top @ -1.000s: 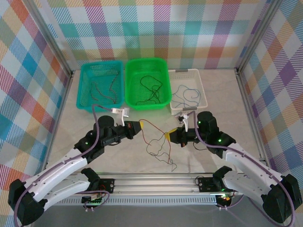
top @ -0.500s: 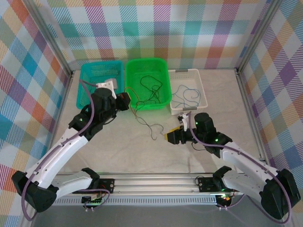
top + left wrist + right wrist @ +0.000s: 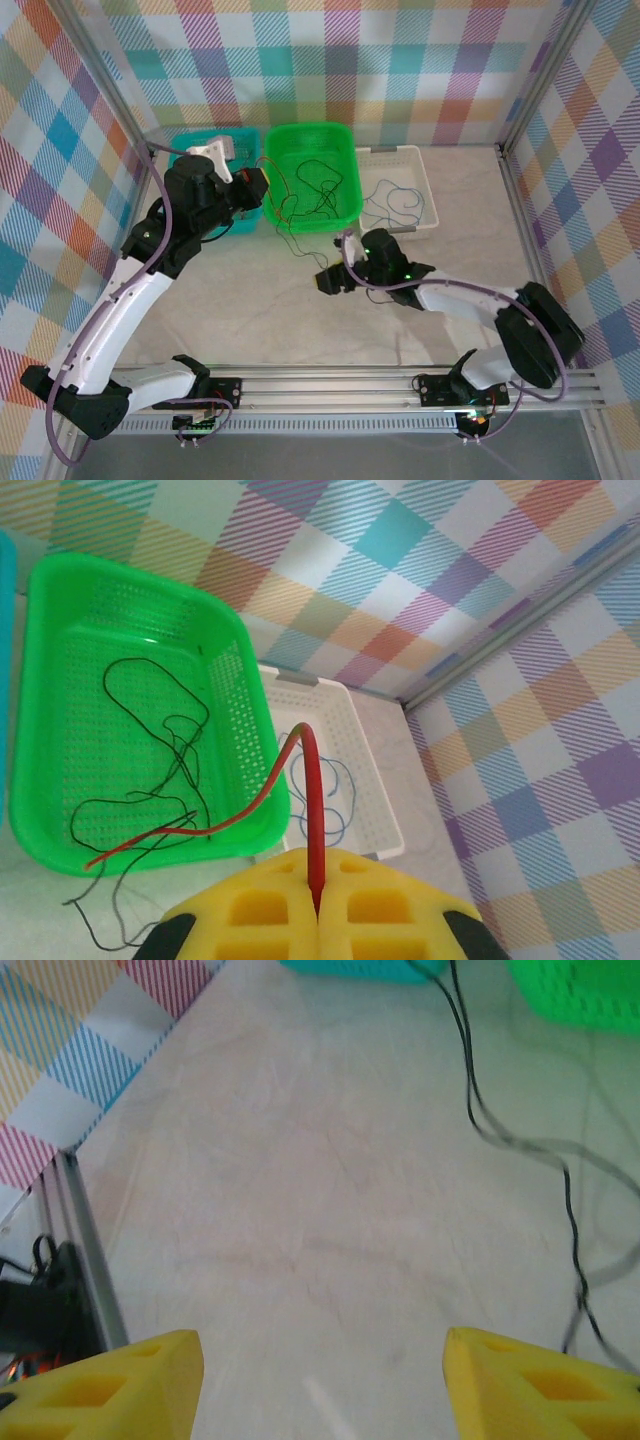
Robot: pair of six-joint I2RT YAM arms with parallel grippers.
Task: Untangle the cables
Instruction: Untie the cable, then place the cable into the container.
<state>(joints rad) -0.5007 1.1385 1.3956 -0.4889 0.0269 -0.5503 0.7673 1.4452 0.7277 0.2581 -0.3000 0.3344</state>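
Note:
My left gripper (image 3: 258, 187) is raised between the teal and green baskets, shut on a red cable (image 3: 312, 780). That cable rises from between the yellow fingers (image 3: 270, 905) and bends down over the green basket's front wall. A thin black cable (image 3: 472, 1080) trails from it down to the table. Low over the table's middle, my right gripper (image 3: 328, 282) is open. Its fingers (image 3: 120, 1385) stand wide apart with bare table between them. More black cables (image 3: 315, 190) lie in the green basket (image 3: 312, 128), and a blue one (image 3: 395, 205) in the white basket (image 3: 392, 152).
The teal basket (image 3: 245, 215) stands at the back left, partly hidden by my left arm. All three baskets line the back of the table. Checked walls with metal rails close in the sides and back.
My left gripper has lifted the red cable from the table's middle up and back-left to the baskets. My right gripper has opened, let go of the cable and slid left.

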